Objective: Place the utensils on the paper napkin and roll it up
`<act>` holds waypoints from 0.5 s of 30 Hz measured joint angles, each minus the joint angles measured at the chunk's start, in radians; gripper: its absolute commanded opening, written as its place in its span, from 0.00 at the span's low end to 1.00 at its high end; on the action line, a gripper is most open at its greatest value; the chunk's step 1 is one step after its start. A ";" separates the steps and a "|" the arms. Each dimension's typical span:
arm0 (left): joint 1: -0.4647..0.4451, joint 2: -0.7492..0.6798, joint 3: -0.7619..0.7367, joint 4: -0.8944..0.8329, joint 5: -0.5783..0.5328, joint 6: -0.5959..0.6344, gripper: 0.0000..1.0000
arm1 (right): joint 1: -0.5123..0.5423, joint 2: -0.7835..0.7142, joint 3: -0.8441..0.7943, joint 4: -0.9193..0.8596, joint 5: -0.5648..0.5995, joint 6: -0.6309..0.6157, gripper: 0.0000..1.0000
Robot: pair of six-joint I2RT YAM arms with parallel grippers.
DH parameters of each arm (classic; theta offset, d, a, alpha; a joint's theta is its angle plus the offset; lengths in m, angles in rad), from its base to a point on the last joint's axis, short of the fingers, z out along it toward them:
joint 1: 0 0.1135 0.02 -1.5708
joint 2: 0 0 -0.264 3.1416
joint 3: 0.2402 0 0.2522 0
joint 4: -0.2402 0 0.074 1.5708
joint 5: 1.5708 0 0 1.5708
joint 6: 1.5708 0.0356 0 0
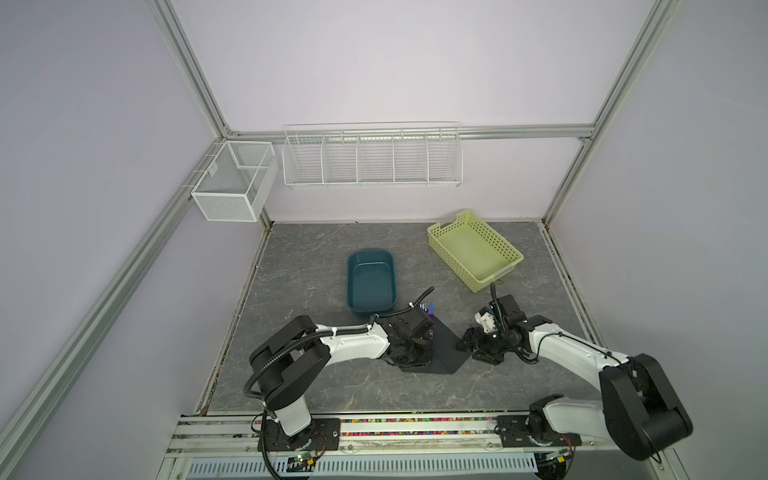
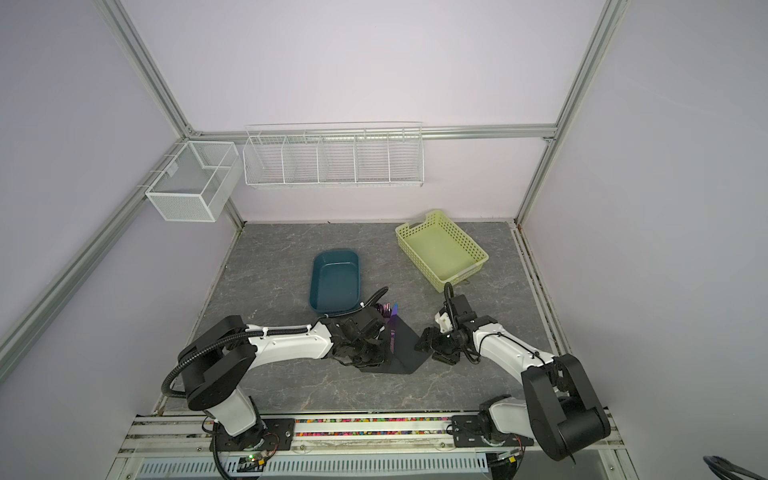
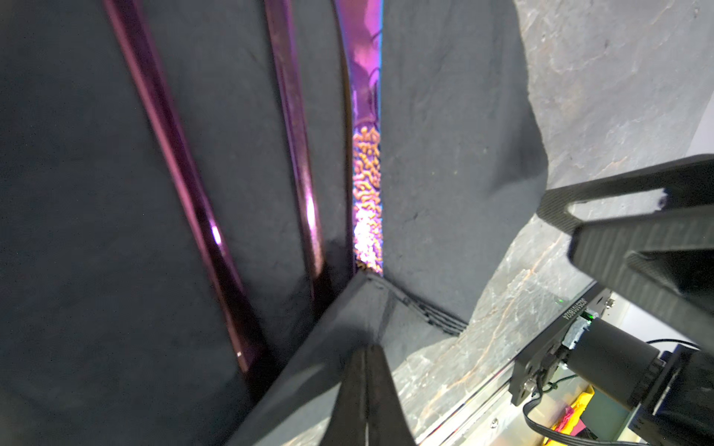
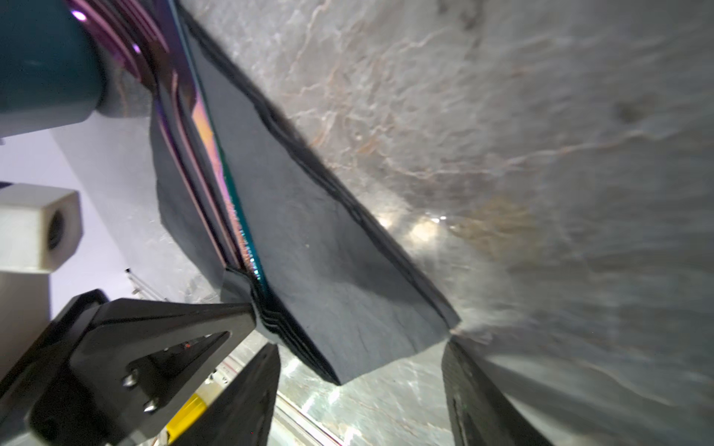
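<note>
The black paper napkin point(image 1: 446, 349) point(image 2: 405, 349) lies on the grey table between my two grippers. Its right part is raised into a slanting flap point(image 4: 317, 247). The utensils point(image 3: 367, 154) point(image 4: 208, 154) lie side by side on it, their purple heads point(image 1: 430, 309) point(image 2: 392, 309) sticking out at the far end beside the teal tub. My left gripper point(image 3: 365, 349) point(image 1: 417, 359) is shut on the napkin's near edge, which is folded up over the handle ends. My right gripper point(image 4: 363, 386) point(image 1: 465, 340) is open at the flap's near right corner; the corner hangs just ahead of its spread fingers.
A teal oval tub point(image 1: 370, 282) point(image 2: 334, 282) stands just behind the left gripper. A pale yellow-green perforated basket point(image 1: 473, 249) point(image 2: 440, 249) sits at the back right. A wire rack point(image 1: 372, 158) and a mesh box point(image 1: 235, 183) hang on the walls.
</note>
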 measured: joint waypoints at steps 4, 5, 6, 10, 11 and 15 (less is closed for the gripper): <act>0.000 0.000 0.000 0.000 0.000 -0.003 0.00 | -0.002 -0.002 -0.042 0.098 -0.066 0.044 0.68; 0.000 0.000 0.000 0.000 0.000 -0.003 0.00 | -0.002 -0.002 -0.054 0.126 -0.085 0.058 0.67; 0.000 0.000 0.000 0.000 0.000 -0.003 0.00 | -0.002 0.000 -0.065 0.153 -0.101 0.071 0.66; 0.000 0.000 0.000 0.000 0.000 -0.003 0.00 | -0.002 0.014 -0.097 0.246 -0.152 0.121 0.62; 0.000 0.000 0.000 0.000 0.000 -0.003 0.00 | -0.002 0.016 -0.101 0.264 -0.158 0.130 0.61; 0.000 0.000 0.000 0.000 0.000 -0.003 0.00 | -0.002 0.024 -0.105 0.292 -0.171 0.145 0.55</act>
